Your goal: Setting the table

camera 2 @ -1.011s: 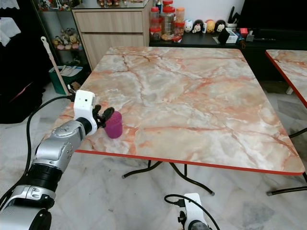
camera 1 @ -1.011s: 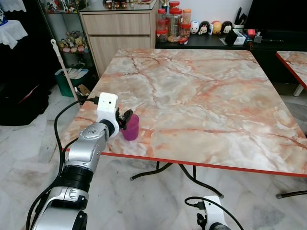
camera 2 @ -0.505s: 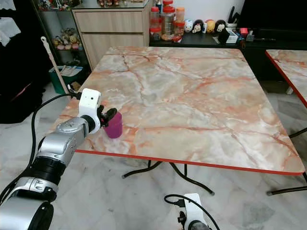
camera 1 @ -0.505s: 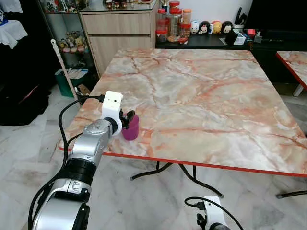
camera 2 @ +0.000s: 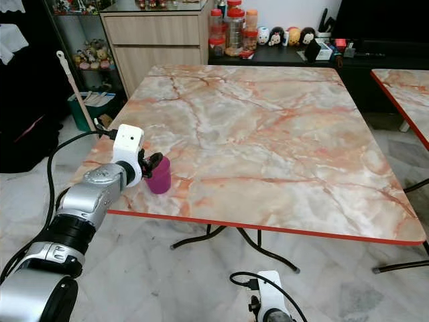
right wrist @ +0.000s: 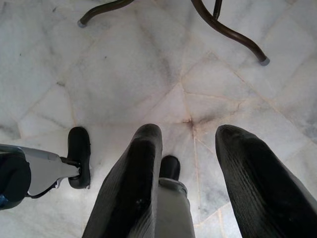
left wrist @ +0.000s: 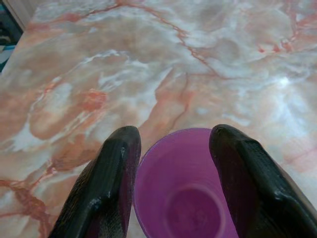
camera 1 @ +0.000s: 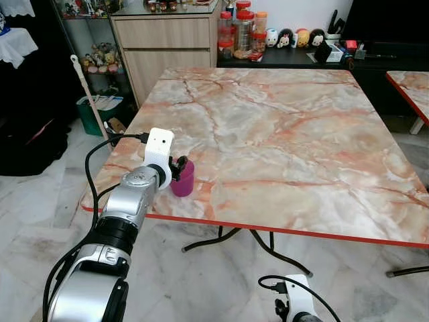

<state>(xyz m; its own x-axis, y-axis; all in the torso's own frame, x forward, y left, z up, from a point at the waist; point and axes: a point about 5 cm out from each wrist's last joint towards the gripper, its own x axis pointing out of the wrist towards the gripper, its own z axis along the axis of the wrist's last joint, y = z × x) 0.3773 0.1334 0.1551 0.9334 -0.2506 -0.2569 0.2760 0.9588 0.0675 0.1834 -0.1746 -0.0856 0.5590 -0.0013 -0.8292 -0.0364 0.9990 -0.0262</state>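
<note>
Purple cup [camera 1: 182, 178]: I see it upright on the marble table [camera 1: 288, 134], close to the near red edge and toward the table's left corner, mouth up and nothing in it that I can make out.
Left gripper [camera 1: 177, 165]: I have it at the cup's rim; in the left wrist view the two black fingers [left wrist: 106, 183] stand either side of the cup [left wrist: 185, 188], set apart and flanking it. Whether the pads press the wall I cannot say for sure; I read it as a loose straddle, not a firm pinch.
Change: over the last second my left arm has barely moved, and the cup has stayed put on the same spot near the edge.
Meaning for the task: I judge the cup is being placed or just released at a setting, or else about to be re-gripped; either way it stands stable.
Right gripper [right wrist: 190, 168]: hanging idle low, fingers spread, over the pale marble floor [right wrist: 124, 79] by the table's dark legs [right wrist: 233, 34].
Risk: the cup sits near the edge, so I would withdraw straight back, not sideways.
</note>
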